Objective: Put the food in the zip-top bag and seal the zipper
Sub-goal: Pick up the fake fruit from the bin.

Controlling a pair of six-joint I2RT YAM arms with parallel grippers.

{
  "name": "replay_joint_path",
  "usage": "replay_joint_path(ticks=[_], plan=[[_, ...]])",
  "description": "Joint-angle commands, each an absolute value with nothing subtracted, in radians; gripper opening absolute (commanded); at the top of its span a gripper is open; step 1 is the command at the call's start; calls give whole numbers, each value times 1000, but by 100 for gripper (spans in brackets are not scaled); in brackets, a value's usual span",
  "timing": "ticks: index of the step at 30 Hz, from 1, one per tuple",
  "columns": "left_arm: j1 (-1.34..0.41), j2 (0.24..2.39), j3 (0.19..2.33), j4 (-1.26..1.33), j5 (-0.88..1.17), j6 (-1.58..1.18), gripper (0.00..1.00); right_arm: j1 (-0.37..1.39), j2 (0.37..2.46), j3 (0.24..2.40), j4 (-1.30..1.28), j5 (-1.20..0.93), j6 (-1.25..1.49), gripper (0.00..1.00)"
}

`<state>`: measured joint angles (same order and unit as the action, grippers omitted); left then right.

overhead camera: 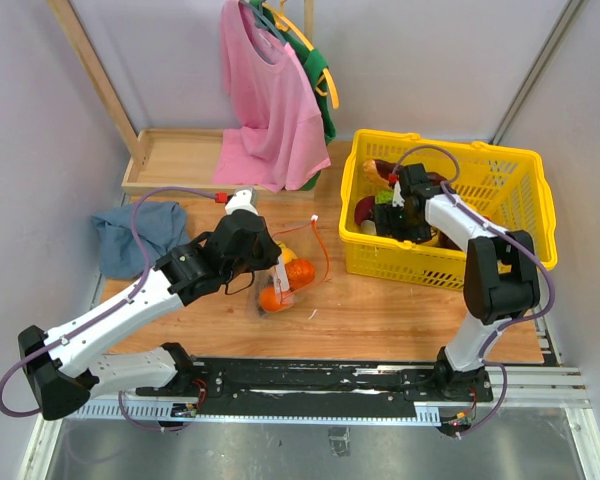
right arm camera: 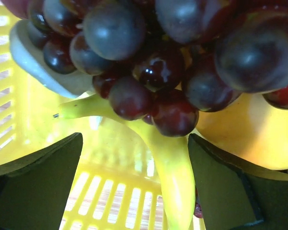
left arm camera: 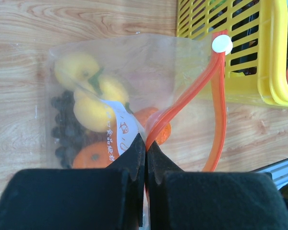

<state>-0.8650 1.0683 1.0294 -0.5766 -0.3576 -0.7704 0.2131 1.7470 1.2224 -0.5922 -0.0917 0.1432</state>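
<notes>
— So, where is the bag [left arm camera: 149, 72] sitting?
— On the table [left arm camera: 48, 24], just left of the yellow basket [left arm camera: 273, 57]. It is clear, and yellow fruit [left arm camera: 77, 69], dark berries [left arm camera: 62, 129] and oranges [left arm camera: 89, 158] show through it.
— And the zipper [left arm camera: 192, 91]?
— Its two red strips stand apart, so the mouth gapes on the side facing the basket. The white slider [left arm camera: 222, 44] is at the end closest to the basket wall.
— What about the left end effector [left arm camera: 145, 143]?
— Its fingers are pressed together, pinching one strip of the zipper partway along.
— The right end effector [right arm camera: 134, 163]?
— Inside the basket, fingers spread wide. A banana [right arm camera: 168, 163] lies between them, with a bunch of dark grapes [right arm camera: 149, 72] close beyond it. I cannot tell whether either finger touches them.
</notes>
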Motion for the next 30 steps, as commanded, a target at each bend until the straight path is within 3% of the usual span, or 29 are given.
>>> replay_joint_path(ticks=[1,16,22,30], plan=[[-856,1042,1020,-550,-383,-769,0,195,1684,1234,-595,-139,141,91],[-847,1042,1020,-561,-392,-766,0,237,1637,1272,-642,-104,114,89],[-847,1035,1013,-556,-392,-767,0,239,1606,1275,-645,45,133,88],[-845,1039,1008,-545,-380,-763,0,259,1651,1280,-621,-135,88,79]])
